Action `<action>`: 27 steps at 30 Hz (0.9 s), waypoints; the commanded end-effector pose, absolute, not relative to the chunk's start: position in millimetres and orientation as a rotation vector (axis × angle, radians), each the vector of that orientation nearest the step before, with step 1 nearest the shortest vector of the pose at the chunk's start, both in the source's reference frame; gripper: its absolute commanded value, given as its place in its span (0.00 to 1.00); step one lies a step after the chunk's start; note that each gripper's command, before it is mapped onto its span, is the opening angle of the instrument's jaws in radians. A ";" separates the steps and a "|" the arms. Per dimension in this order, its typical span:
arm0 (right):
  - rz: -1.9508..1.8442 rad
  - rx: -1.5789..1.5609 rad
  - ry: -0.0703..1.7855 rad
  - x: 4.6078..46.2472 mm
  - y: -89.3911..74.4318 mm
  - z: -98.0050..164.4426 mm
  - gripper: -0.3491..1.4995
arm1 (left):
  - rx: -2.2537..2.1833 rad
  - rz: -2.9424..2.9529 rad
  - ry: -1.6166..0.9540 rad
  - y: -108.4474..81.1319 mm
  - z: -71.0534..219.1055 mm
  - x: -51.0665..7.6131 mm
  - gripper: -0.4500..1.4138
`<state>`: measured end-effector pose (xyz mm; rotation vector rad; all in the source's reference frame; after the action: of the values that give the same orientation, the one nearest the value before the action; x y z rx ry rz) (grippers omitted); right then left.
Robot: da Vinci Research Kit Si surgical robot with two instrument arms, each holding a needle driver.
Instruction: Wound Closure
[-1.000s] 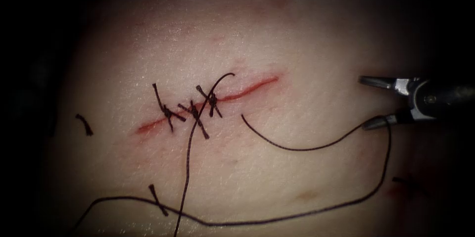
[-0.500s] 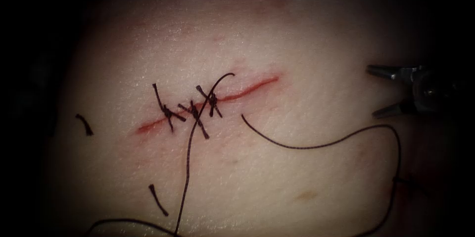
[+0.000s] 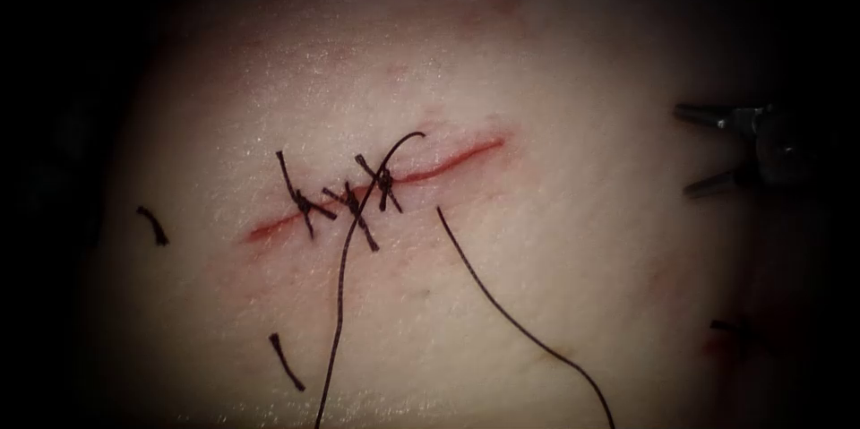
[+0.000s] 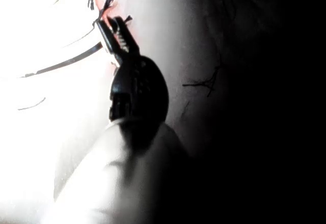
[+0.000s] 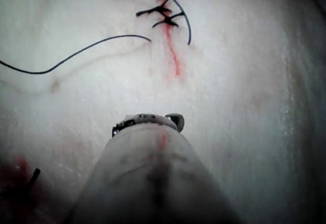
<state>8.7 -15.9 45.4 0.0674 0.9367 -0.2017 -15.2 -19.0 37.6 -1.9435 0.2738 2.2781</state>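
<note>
Since the right tool let go a second ago, the loose strand [image 3: 520, 326] has changed shape. It used to sag from just below the cut [image 3: 448, 163] out to the tool's lower jaw, well right of the cut. Now it runs nearly straight from where it comes out of the skin below the cut, down and to the right, away from it. The big loop that lay far below the cut is gone too. My read is that the slack is being taken up from somewhere else, not by this tool.

Three stitches [image 3: 349, 196] cross the left part of the cut, and the right part is unstitched. The other side of the same suture comes out of the skin above the cut, curls over the stitches and runs down. Two cut ends [image 3: 287, 362] lie on the tissue [image 3: 555, 80] left of and below the cut, apart from everything.

The right tool [image 3: 683, 150] has backed off further right of the cut. Its jaws are spread wide and grip nothing, and the strand is well clear of them.

The left tool [image 4: 118, 28] sits close by the stitched end of the cut in its wrist view. I can't make out what it holds. Where the needle is, I cannot tell.
</note>
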 end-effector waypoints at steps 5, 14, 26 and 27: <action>-0.082 0.050 1.109 12.2 -17.7 45.2 0.85 | -1.985 2.263 0.248 -18.3 39.0 -20.1 0.00; -0.155 0.052 1.301 18.7 -21.8 49.6 0.76 | -2.039 2.233 0.230 -16.7 40.8 -23.5 0.00; -0.268 0.058 1.443 22.0 -24.7 54.1 0.57 | -2.034 2.227 0.221 -16.0 40.2 -23.5 0.00; -0.275 0.058 1.451 22.4 -24.9 53.9 0.56 | -2.035 2.223 0.223 -15.9 40.3 -23.6 0.00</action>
<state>21.6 -24.3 53.6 0.0553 1.4513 -0.2751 -23.0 -15.5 39.6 -2.0349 0.2262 2.2217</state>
